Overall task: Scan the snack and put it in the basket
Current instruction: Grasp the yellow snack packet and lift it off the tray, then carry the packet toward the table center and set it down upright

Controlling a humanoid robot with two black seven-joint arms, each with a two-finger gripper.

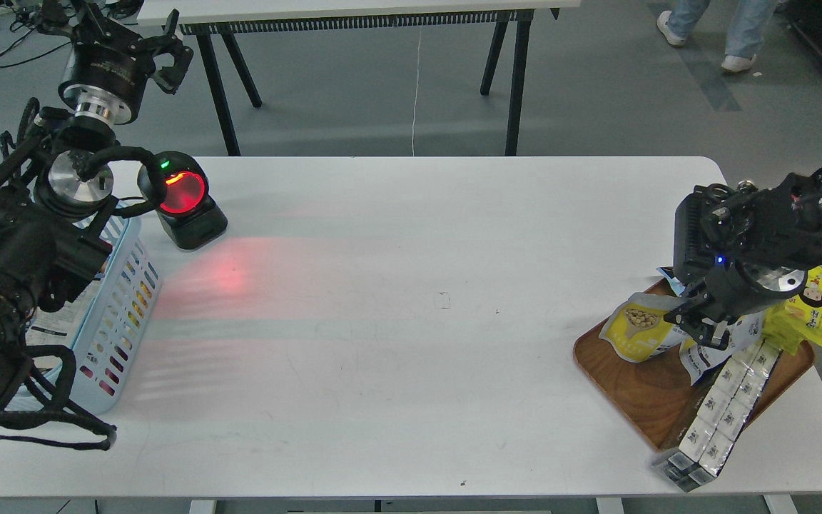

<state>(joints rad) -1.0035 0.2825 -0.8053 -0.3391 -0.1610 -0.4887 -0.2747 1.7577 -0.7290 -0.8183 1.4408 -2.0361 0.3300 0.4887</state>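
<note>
The snack, a white and yellow pouch with a picture of tan beans, is tilted up over the left corner of the brown wooden tray. My right gripper is shut on the pouch's right edge. The light blue basket stands at the table's left edge, partly hidden by my left arm, with printed packs inside. My left gripper is raised beyond the table's far left corner, open and empty, well above the basket.
A black barcode scanner with a red lit window stands next to the basket and casts red light on the table. The tray also holds a bright yellow cartoon-face pack and a long strip of white packs that overhangs it.
</note>
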